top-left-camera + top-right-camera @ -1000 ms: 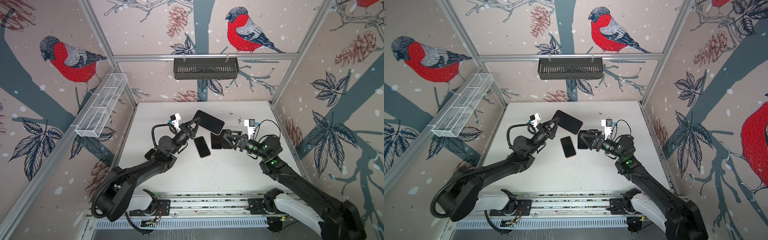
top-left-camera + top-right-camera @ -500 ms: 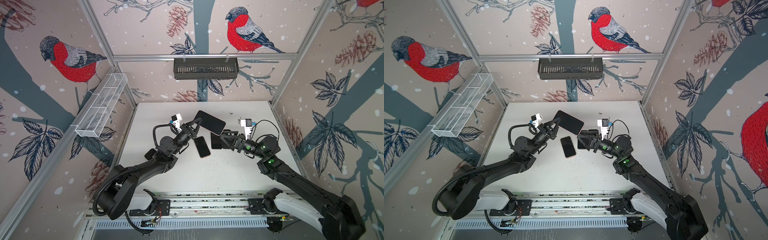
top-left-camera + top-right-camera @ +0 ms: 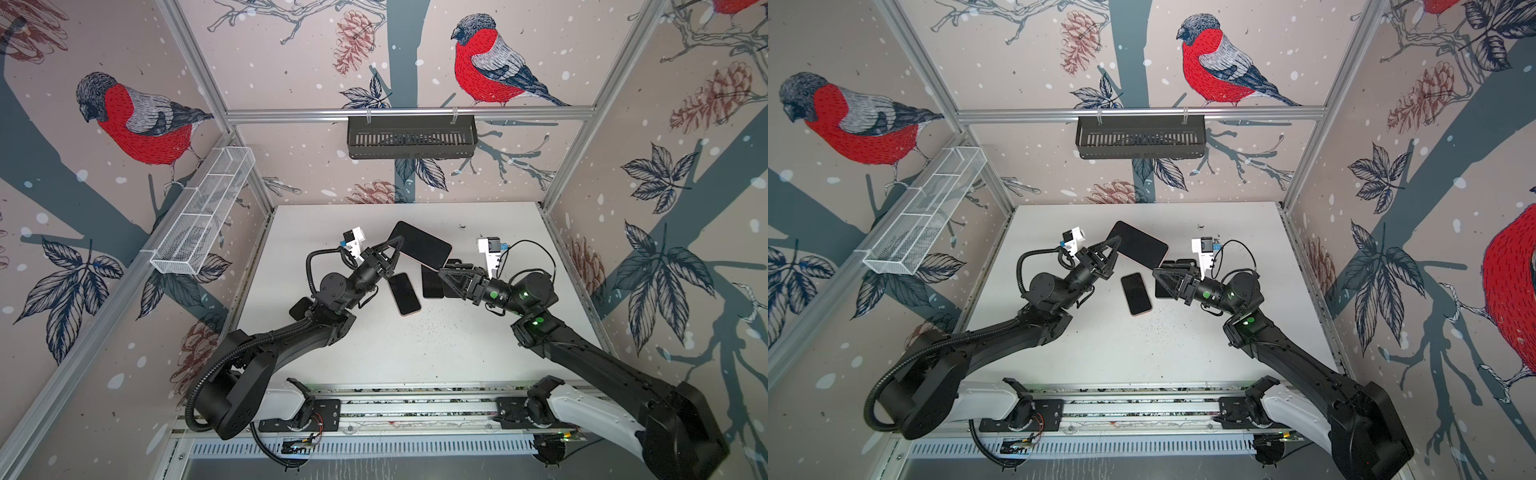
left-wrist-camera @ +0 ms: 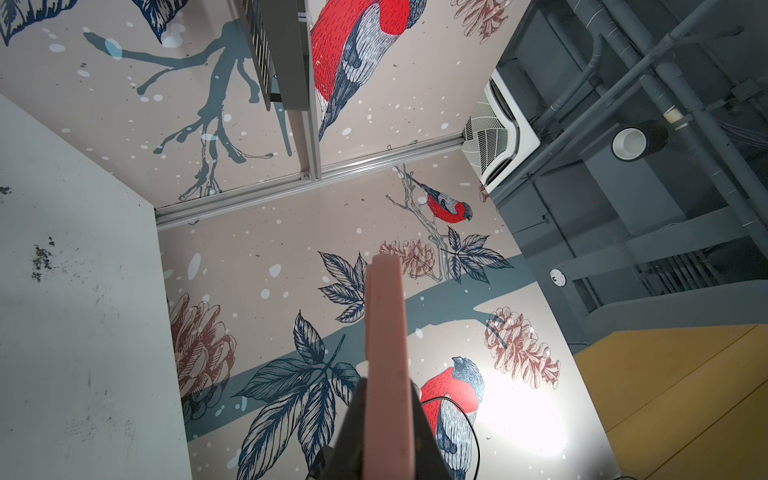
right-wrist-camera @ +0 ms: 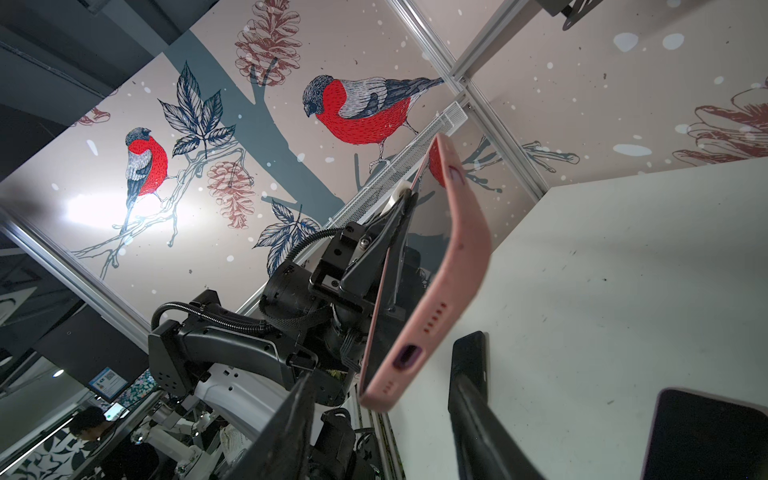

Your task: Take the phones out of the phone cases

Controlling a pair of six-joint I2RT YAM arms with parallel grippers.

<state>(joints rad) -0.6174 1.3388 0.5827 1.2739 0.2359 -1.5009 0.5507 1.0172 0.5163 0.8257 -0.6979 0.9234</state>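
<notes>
The left gripper (image 3: pixel 395 247) was seen clamped on the pink phone case (image 5: pixel 459 249) near one end. The case was held lifted above the table (image 3: pixel 415 353), and the phone (image 3: pixel 420 248) was not yet taken out, its dark screen turned upward in both top views. The right gripper (image 5: pixel 388 357) had been brought closer within the last second. Its jaws, wide apart before, had been partly narrowed and were now placed on either side of the free end of the case, where the charging port is. A gap was left on each side, so nothing was gripped by them. It may be judged that a second hold was being prepared, so that the case could be peeled from the phone. A second handset (image 3: pixel 404 293) and a darker one (image 3: pixel 431 284) were lying flat on the table beneath. No brand, label or readable writing was found on the case or the phone
</notes>
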